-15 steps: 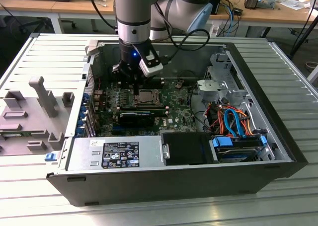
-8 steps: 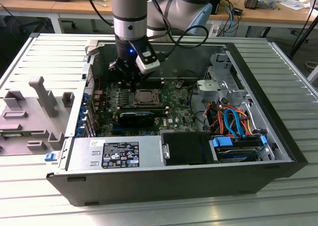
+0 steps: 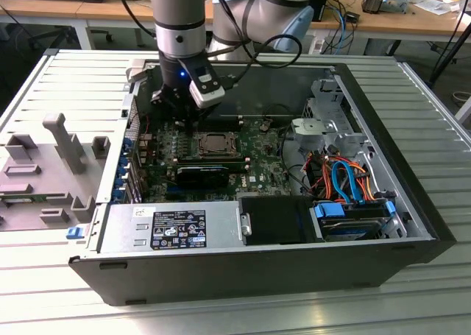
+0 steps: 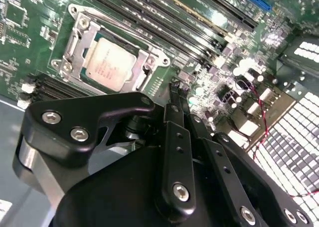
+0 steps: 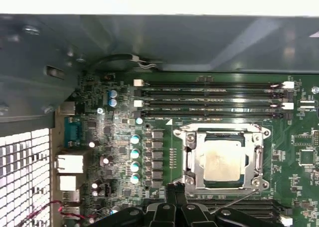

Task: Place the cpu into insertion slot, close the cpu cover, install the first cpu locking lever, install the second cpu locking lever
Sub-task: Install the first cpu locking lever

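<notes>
- One arm reaches down into the open computer case, its gripper hanging just above the green motherboard, at about 10 o'clock from the insertion slot in the exterior view.
- The gripper's black fingers are pressed together with nothing between them; their tips show in both wrist views, just beside the socket's edge and apart from it.
- The cpu lies flat in the insertion slot, its dull silver top facing up; the second wrist view shows it too.
- The cpu cover is down over the chip, its silvery frame ringing the metal top, which shows through the square window.
- A thin locking lever runs along the socket's edge nearest the fingers in the first wrist view; whether it is latched I cannot tell.
- Long black memory slots lie on the socket's far side from the gripper.
- In the exterior view a black card sits at 6 o'clock from the socket, and orange and blue cables lie well apart at 3 o'clock.
</notes>
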